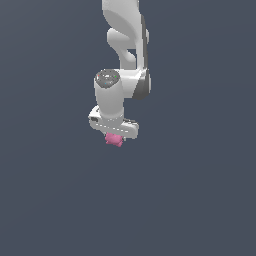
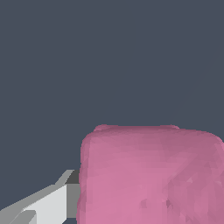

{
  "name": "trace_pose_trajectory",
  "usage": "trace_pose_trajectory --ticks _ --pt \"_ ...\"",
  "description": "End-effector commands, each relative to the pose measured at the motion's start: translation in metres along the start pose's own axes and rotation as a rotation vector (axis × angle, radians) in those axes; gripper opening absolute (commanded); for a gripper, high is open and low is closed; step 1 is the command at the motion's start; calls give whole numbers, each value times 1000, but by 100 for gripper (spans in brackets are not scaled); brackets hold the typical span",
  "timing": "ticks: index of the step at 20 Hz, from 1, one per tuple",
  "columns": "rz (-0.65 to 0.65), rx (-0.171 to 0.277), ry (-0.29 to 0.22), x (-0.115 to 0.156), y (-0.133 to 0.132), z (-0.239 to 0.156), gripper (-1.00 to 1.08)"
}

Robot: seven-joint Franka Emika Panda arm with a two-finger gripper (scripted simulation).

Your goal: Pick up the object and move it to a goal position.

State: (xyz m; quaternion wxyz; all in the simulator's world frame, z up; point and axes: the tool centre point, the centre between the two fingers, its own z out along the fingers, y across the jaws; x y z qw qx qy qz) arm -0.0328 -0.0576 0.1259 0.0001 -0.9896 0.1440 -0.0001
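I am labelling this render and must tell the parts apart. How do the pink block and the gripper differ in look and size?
Colour: the pink block is pink, the gripper white with grey parts. Size: in the exterior view the block is much narrower than the gripper above it. Shape: the block is a rounded cushion form; the gripper is a wide bar with thin fingers. They share a place: one finger lies against the block's side.

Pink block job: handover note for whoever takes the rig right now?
Gripper: pointing down, shut on the pink block. In the wrist view the block fills the lower part of the frame with one finger against its side; the other finger is out of frame.
Block: sticks out just below the gripper in the exterior view.
Done: the grasp appears made.
Cannot tell: whether the block is already off the floor, since no shadow or surface edge shows.
Left: carry it to the goal. No goal marker shows in either view, so confirm the target before moving.
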Motion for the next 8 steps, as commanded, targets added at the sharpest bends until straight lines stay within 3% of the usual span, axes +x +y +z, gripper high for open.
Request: trace_pose_trajectory --ticks 1,8 --pt "-1 0 0 -5 5 -5 -100" --pt "-1 0 0 -7 9 -9 -100"
